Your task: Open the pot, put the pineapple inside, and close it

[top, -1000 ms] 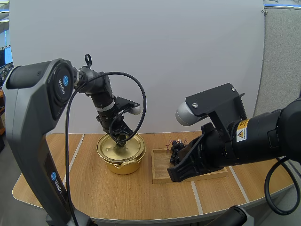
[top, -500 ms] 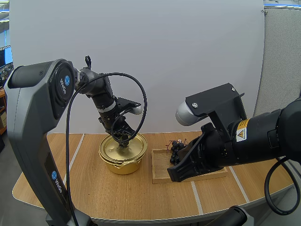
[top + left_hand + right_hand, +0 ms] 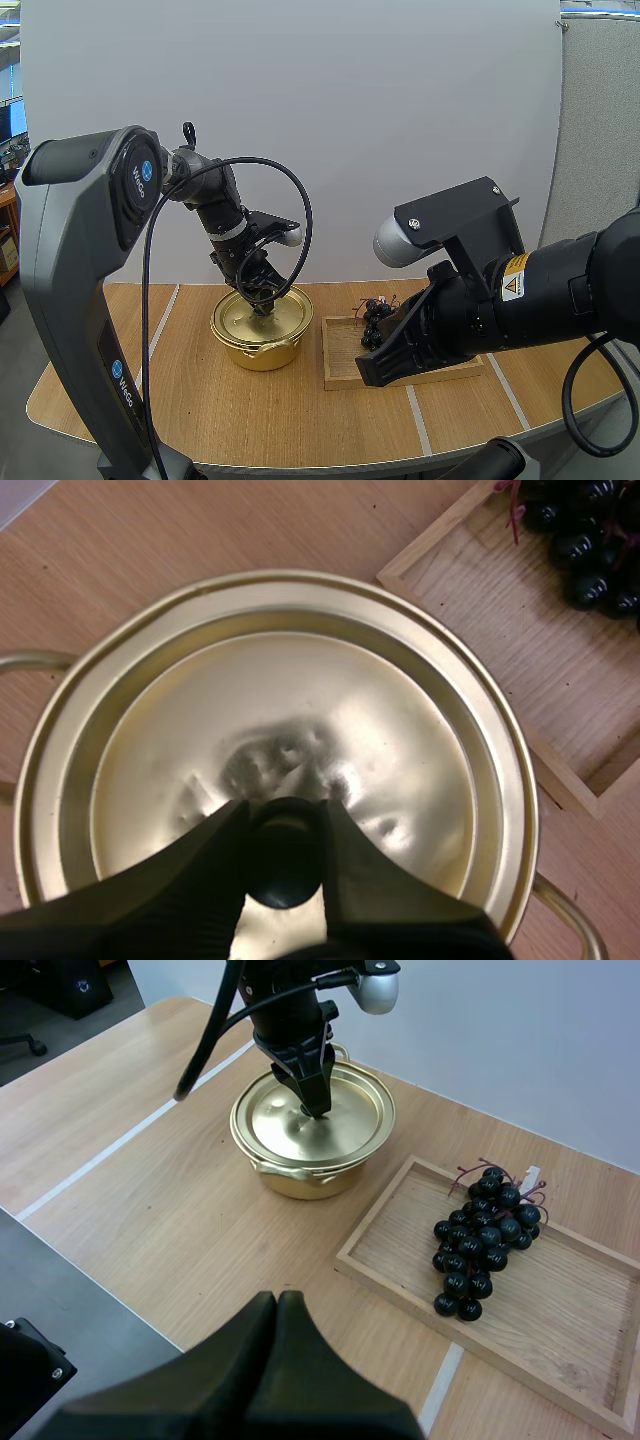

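Grey shell on the left arm [image 3: 60, 250], with round blue badges [image 3: 140, 172] and white lettering. The right arm [image 3: 545, 300] is black and bulky, with a yellow warning label [image 3: 515, 277], a black bracket [image 3: 470, 215] with two screws [image 3: 415, 222] and a grey rounded cap [image 3: 395, 245]. The left gripper [image 3: 285, 865] and right gripper [image 3: 277, 1300] both have black fingers.

The pot [image 3: 262, 356] stands on the table [image 3: 200, 410], left of centre, with the lid [image 3: 238, 322] on it. The tray [image 3: 342, 362] lies just beside the pot, to its right. The grapes [image 3: 376, 312] lie in the tray, toward its rear left corner.
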Available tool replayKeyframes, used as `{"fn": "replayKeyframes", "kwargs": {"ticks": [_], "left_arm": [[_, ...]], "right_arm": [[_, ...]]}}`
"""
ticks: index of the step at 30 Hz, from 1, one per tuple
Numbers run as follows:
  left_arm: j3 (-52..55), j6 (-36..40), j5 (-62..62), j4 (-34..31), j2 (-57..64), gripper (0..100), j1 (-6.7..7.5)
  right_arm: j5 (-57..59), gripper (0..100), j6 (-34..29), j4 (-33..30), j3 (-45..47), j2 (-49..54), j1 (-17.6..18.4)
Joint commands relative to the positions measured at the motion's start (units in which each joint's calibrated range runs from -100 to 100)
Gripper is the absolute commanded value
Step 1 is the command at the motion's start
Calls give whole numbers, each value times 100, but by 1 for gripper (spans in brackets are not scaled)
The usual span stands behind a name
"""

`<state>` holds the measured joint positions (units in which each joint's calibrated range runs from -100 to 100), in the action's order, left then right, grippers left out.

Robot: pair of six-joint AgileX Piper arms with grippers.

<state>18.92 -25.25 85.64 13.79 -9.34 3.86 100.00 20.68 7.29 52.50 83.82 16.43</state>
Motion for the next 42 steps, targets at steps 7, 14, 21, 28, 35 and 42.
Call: {"fn": "replayKeyframes", "kwargs": {"ticks": [7, 14, 21, 28, 35, 42], "left_arm": [[28, -20, 606, 6, -102, 0, 19], [28, -20, 591, 6, -102, 8, 19], [28, -20, 629, 70, -90, 84, 19], [-239, -20, 1125, 143, -78, 100, 19], [-987, 123, 1436, 131, 106, 100, 19], [-1568, 232, 1436, 131, 928, 100, 19]], "right_arm": [[0, 0, -20, -32, 20, 54, -27], [0, 0, -20, -32, 20, 54, -27], [0, 0, -20, -32, 20, 54, -27], [0, 0, -20, -32, 20, 54, -27], [0, 0, -20, -32, 20, 54, -27], [0, 0, -20, -32, 20, 54, -27]]}}
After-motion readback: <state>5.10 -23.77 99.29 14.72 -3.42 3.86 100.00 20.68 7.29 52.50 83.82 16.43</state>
